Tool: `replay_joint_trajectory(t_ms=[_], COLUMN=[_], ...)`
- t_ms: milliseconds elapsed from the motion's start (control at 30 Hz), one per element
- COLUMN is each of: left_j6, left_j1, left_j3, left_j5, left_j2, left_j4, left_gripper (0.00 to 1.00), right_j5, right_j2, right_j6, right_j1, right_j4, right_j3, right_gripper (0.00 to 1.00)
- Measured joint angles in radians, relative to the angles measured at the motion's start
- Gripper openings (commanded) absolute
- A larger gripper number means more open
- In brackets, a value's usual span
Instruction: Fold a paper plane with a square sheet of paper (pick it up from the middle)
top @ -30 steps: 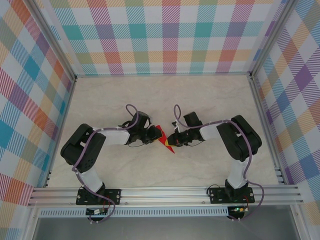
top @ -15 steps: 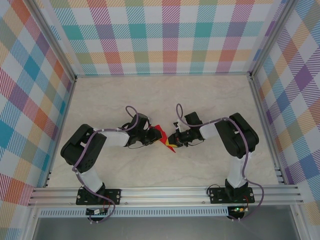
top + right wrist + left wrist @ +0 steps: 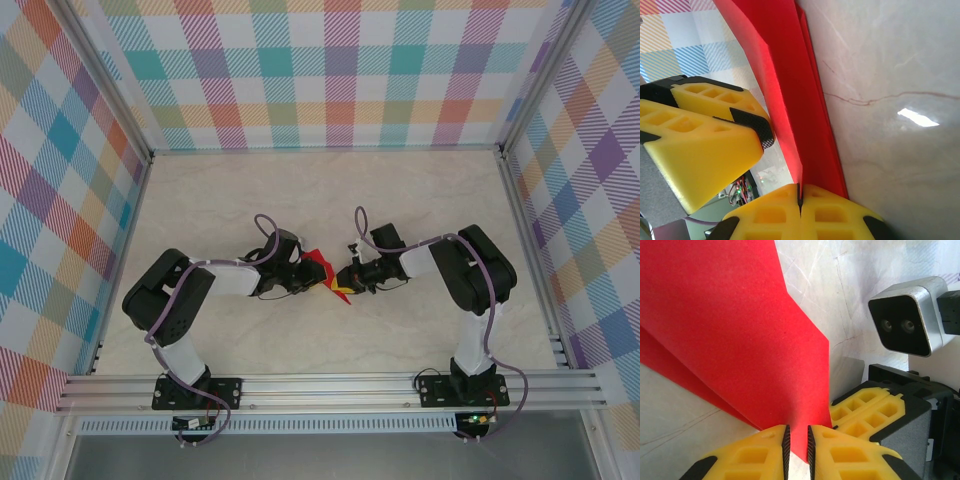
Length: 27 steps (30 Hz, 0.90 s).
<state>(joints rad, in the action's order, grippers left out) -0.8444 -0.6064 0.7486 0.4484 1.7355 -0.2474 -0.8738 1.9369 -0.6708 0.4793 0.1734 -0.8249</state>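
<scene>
Standing on edge rather than lying flat, the red sheet of paper [image 3: 322, 266] sits at the middle of the bench [image 3: 420, 200], between the two arms. Whether its lower edge touches the surface I cannot tell. It is already folded into layers. The left wrist view shows a broad red flap with a second layer peeking out beneath it, and the right wrist view shows stacked edges running beside a crease. I judge it a half-made plane, not a finished dart.

The left gripper [image 3: 797, 439] has its jaws nearly together, with the thin paper still loose in the slit between them. The right gripper [image 3: 800, 192] has its jaws pressed fully together on the paper's edge. The two grippers sit just beside each other and come in from opposite sides, probably so one can pin the fold line while the other sharpens the crease. Held this close, pulls in differing directions could tear or skew the sheet.
</scene>
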Motion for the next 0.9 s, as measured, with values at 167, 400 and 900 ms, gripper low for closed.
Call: replay_joint_trajectory(t_ms=[167,400,900], left_j6=[0.000,0.000,0.000], left_j1=[0.000,-0.001,-0.002], left_j3=[0.000,0.017,0.062], left_j5=[0.000,-0.004,-0.022], left_j2=[0.010,0.026,0.042], left_j4=[0.000,0.016,0.104], left_gripper=[0.18,0.17,0.15], right_j5=[-0.003,-0.010,-0.007], right_j2=[0.003,0.008,0.009], right_j6=[0.000,0.001,0.024], right_j1=[-0.001,-0.002,-0.002], right_j4=[-0.001,-0.010,-0.068], right_j3=[-0.001,-0.008,-0.033], right_gripper=[0.00,0.00,0.07])
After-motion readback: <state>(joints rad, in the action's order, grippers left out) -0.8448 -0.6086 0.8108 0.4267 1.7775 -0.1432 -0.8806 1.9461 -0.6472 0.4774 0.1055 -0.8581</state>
